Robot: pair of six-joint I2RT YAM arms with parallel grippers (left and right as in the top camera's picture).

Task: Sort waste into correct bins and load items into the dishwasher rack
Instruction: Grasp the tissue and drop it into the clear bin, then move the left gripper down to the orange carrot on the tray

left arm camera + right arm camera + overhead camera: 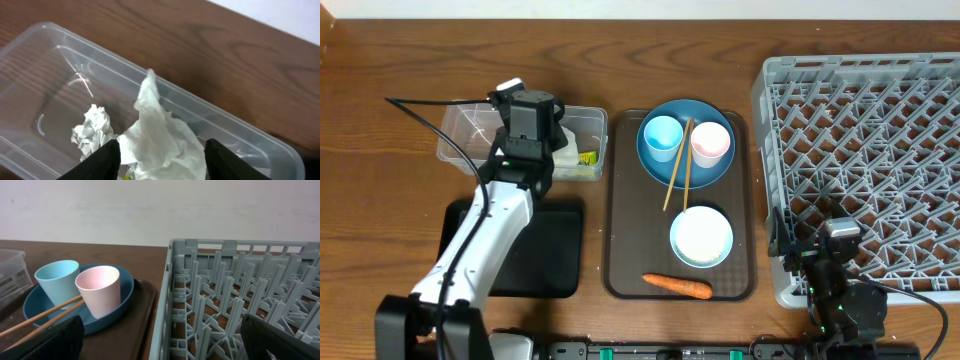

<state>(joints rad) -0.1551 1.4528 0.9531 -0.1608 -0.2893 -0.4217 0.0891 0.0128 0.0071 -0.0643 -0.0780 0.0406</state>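
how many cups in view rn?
2: light blue cup on the left side of the dark blue plate, pinkish-white cup on its right side, chopsticks between them. None seem hidden.

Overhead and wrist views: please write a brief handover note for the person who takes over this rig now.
Left gripper: open over the clear rectangular plastic tub, a crumpled white paper napkin between its jaws.
Right gripper: open, empty, beside the grey plastic dishwasher rack.
Done: a second napkin and the yellow-green wrapper lie in the tub.
To do: orange carrot on the brown serving tray, not yet binned. Dark blue round plate with light blue cup, pinkish-white cup and wooden chopsticks, plus light blue bowl, wait on that tray; nothing in the rack.
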